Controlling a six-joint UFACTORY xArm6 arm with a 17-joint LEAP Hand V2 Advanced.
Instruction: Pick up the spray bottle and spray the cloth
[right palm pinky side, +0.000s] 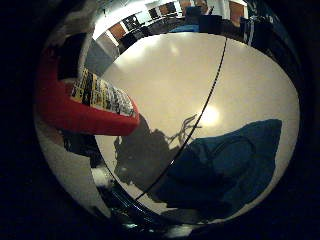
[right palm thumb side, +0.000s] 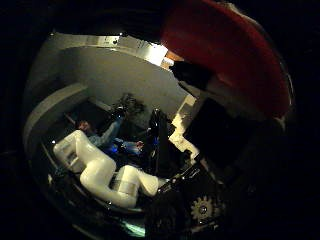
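Observation:
A red spray bottle (right palm pinky side: 62, 112) with a yellow and black label (right palm pinky side: 102, 95) lies tight against my palm and fills one side of the little finger side view. Its red body (right palm thumb side: 235, 55) also looms large in the thumb side view. My right hand (right palm thumb side: 200, 200) is shut on it; a black finger part (right palm thumb side: 192, 75) crosses the bottle and a white finger (right palm pinky side: 70, 175) shows beside it. The blue cloth (right palm pinky side: 235, 165) lies crumpled on the pale table (right palm pinky side: 170, 75) below, apart from the bottle. The shadow (right palm pinky side: 142, 155) of hand and bottle falls on the table next to the cloth.
The white arm (right palm thumb side: 107, 175) reaches back behind the hand. Dark chairs and desks (right palm pinky side: 165, 20) stand in the room beyond the table's far edge.

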